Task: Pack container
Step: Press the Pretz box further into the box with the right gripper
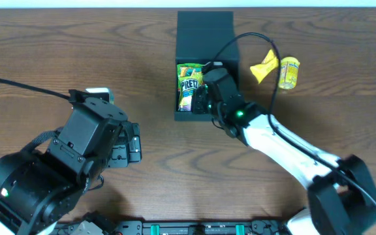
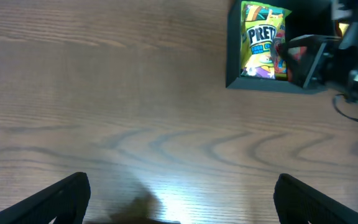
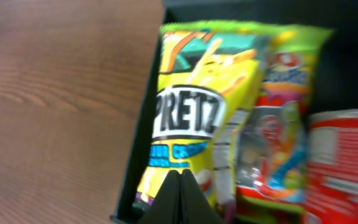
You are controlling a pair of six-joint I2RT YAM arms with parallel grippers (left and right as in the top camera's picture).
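Spanning every view, a brown wood-grain table (image 1: 77, 52) was seen. The container (image 1: 204, 26) was found beneath the closed right gripper (image 3: 180, 186), well apart from the wide-open left gripper (image 2: 182, 199).

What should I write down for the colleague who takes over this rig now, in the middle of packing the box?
Left gripper: open, empty, over bare table, left of the box.
Right gripper: shut, holds nothing, above the Pretz packet in the box.
Done: the Pretz packet, a second packet and a red can are in the box; lid open.
Left: a yellow packet and a yellow can lie on the table right of the box; afterwards probably close the lid.
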